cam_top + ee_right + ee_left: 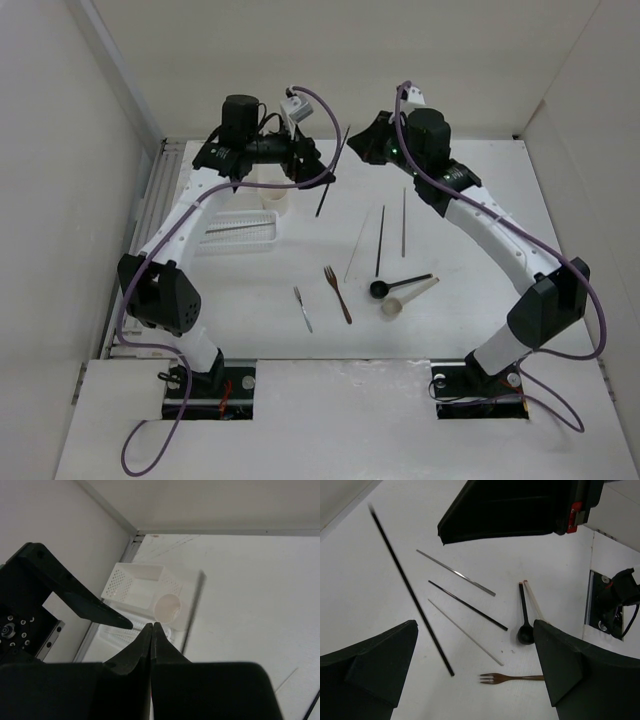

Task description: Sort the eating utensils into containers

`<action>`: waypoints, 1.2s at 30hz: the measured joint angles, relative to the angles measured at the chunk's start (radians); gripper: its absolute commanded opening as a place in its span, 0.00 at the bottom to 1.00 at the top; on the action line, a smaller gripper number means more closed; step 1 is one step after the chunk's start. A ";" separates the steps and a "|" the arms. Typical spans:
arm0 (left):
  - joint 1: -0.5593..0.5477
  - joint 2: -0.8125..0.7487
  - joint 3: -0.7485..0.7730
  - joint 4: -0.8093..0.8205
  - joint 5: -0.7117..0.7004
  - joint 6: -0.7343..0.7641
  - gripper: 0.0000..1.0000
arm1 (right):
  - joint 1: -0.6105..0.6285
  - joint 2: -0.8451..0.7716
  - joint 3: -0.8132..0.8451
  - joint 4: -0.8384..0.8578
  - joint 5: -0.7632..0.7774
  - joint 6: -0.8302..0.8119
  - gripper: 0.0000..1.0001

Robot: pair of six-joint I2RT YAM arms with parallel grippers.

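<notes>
Two robot arms are seen from above, reaching over a white table. The left gripper (475,625) is spread wide and nothing is held in it. The right gripper (152,625) is pinched fully closed, and nothing can be made out between its tips.

A long dark chopstick (331,170) is seen between the two grippers, just beside the right one. It is partly blurred in both wrist views, but it can be told that it is tilted rather than lying flat.

Beneath the left gripper, towards that arm's base, a slotted tray (225,243) is seen with a metallic chopstick (240,229) lying in it. A round cup (275,197) is set just beside the tray. Well apart from the right gripper, on its near side, three more chopsticks, a black spoon (400,284), a beige spoon (405,298), a brown fork (338,293) and a grey fork (303,308) are laid on the table.

The step in hand is judged to be the sorting of the long dark chopstick. It would best be gripped across its shaft near the middle, so that swinging is avoided. It would then be laid lengthwise in the tray beside the metallic chopstick.

No brand, label or readable writing can be found.
</notes>
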 measured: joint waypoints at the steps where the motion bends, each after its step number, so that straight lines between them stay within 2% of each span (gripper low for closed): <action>1: -0.002 0.000 0.000 0.009 -0.007 -0.004 1.00 | 0.002 0.002 0.000 0.000 -0.007 0.004 0.00; 7: 0.003 0.005 0.000 0.070 -0.060 -0.037 1.00 | 0.016 0.007 0.000 0.015 -0.049 0.036 0.00; 12: 0.013 0.010 0.000 0.002 -0.130 0.044 1.00 | 0.011 -0.003 -0.042 0.043 -0.045 0.064 0.01; 14: 0.027 0.009 -0.006 -0.047 -0.180 0.104 1.00 | -0.004 -0.016 -0.088 0.033 -0.036 0.082 0.13; 19: 0.043 -0.014 -0.127 -0.090 -0.412 0.213 0.98 | -0.056 -0.027 -0.172 -0.018 0.014 0.103 0.29; 22: 0.013 -0.016 -0.201 -0.109 -0.526 0.258 0.94 | -0.093 -0.027 -0.195 -0.044 0.020 0.106 0.32; 28: -0.141 -0.010 -0.233 -0.085 -0.705 0.320 0.94 | -0.177 -0.031 -0.195 -0.086 0.020 0.104 0.32; 31: -0.196 0.051 -0.194 -0.051 -0.736 0.298 0.94 | -0.208 -0.034 -0.195 -0.113 0.012 0.085 0.32; 36: -0.194 0.347 0.053 -0.021 -0.784 0.190 0.94 | -0.232 -0.074 -0.195 -0.189 -0.010 0.029 0.32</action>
